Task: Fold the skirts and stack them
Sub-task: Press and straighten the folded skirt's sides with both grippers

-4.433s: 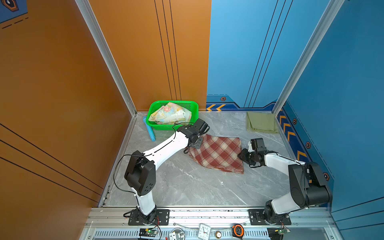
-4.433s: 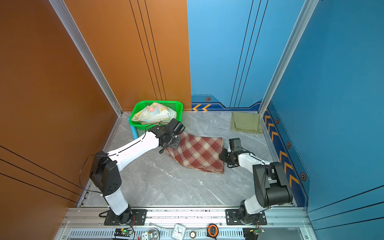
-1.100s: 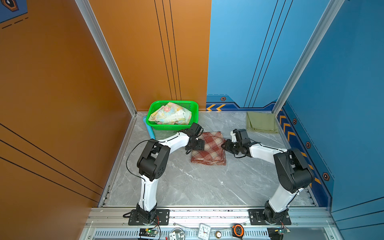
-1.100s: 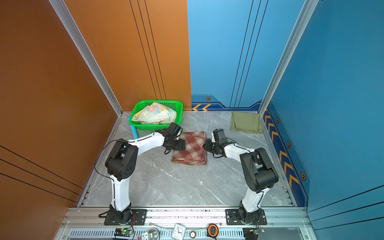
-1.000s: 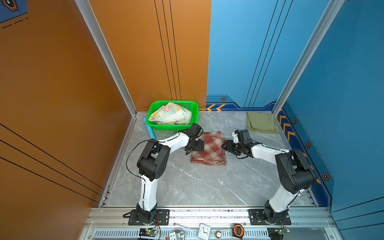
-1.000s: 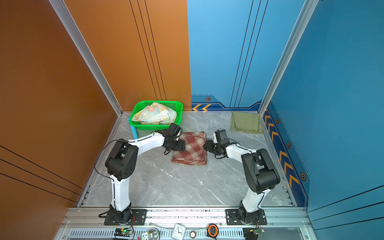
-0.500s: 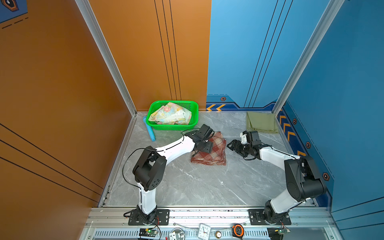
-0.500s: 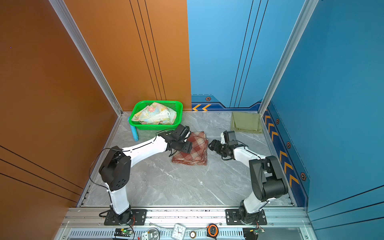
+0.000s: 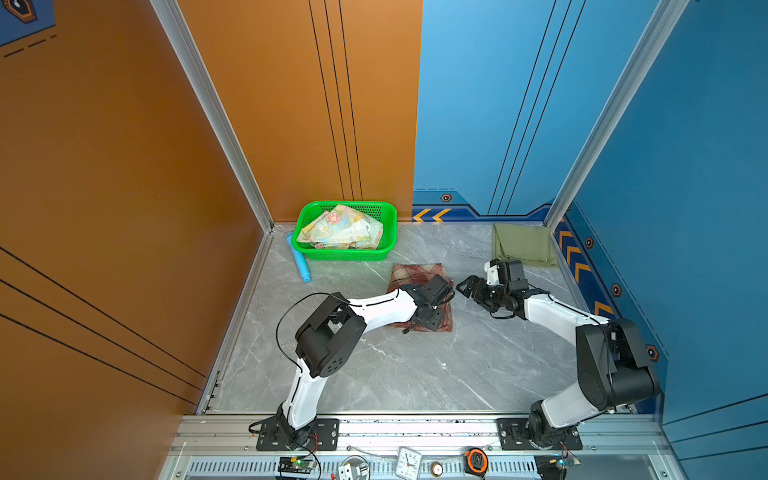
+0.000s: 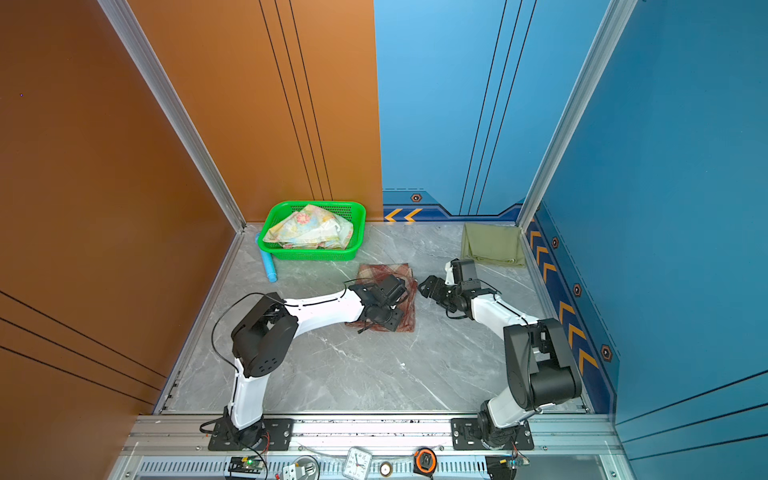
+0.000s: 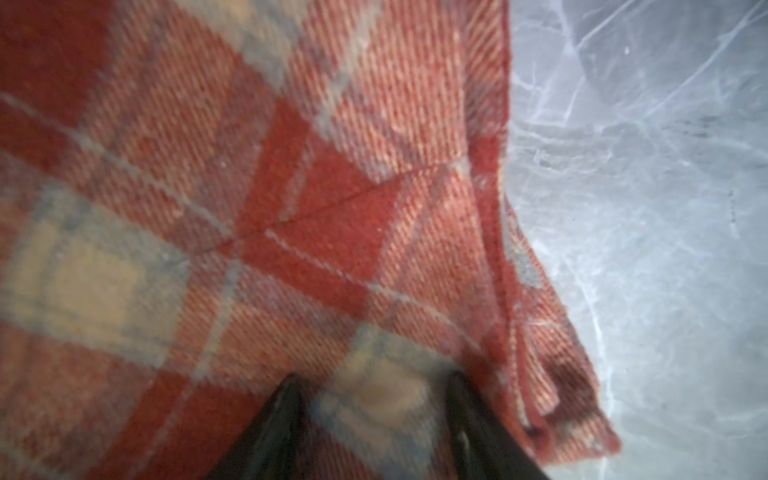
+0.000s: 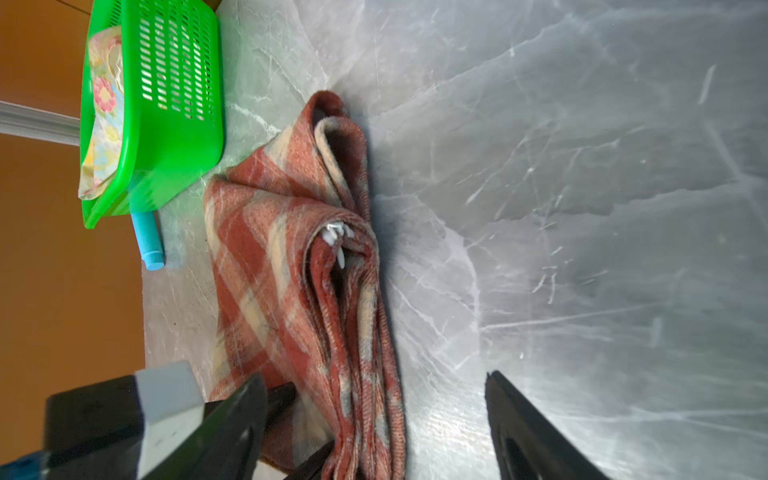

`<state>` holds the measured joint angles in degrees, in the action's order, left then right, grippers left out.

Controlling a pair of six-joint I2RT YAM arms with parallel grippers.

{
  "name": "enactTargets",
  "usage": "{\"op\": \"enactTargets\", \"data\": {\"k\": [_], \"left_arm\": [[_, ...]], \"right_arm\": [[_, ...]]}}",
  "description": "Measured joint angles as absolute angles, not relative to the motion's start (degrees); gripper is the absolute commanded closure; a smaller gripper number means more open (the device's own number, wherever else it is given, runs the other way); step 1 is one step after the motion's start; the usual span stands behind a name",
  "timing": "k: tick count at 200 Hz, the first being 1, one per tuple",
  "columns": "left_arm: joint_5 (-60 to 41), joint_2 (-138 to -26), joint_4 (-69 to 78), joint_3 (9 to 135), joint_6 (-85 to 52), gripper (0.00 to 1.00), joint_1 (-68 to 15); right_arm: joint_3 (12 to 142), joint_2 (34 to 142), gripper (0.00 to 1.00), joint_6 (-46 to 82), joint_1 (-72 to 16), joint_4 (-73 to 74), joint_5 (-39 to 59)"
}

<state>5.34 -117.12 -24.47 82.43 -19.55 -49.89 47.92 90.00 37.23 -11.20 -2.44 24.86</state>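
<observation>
Right hand (image 9: 464, 286) — back from plaid skirt (image 9: 415, 272)

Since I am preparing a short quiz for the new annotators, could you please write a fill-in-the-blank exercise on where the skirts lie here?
1. The floral skirt lies bunched inside the green ____.
2. The olive-green skirt lies folded in the far corner, beside the ____ wall.
3. The third skirt, folded, has a ____ pattern.

Missing words: basket; blue; plaid.
</observation>
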Motion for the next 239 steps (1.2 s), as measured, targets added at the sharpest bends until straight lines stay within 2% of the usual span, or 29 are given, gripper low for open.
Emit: {"op": "enactTargets", "data": {"k": [36, 74, 119, 178, 239], "left_arm": [[5.3, -116.4, -23.8, 82.0, -19.6, 0.38, -49.8], [3.8, -110.8, -22.5, 79.2, -19.6, 0.38, -48.2], [1.2, -107.4, -20.3, 79.2, -20.0, 0.38, -42.3], [1.5, -111.4, -20.6, 79.6, -20.2, 0.39, -34.5], [3.2, -118.3, -21.1, 82.7, -20.4, 0.43, -34.2]], "right_arm": [[48.4, 94.2, 0.14, 37.3, -13.2, -2.5, 24.9], [50.9, 98.0, 0.12, 37.2, -14.9, -2.5, 24.9], [53.4, 100.6, 0.12, 37.0, -16.8, -2.3, 24.9], [56.0, 103.2, 0.13, 36.8, -18.4, -1.2, 25.3], [57.3, 104.8, 0.14, 36.8, -19.1, -0.4, 25.8]]}}
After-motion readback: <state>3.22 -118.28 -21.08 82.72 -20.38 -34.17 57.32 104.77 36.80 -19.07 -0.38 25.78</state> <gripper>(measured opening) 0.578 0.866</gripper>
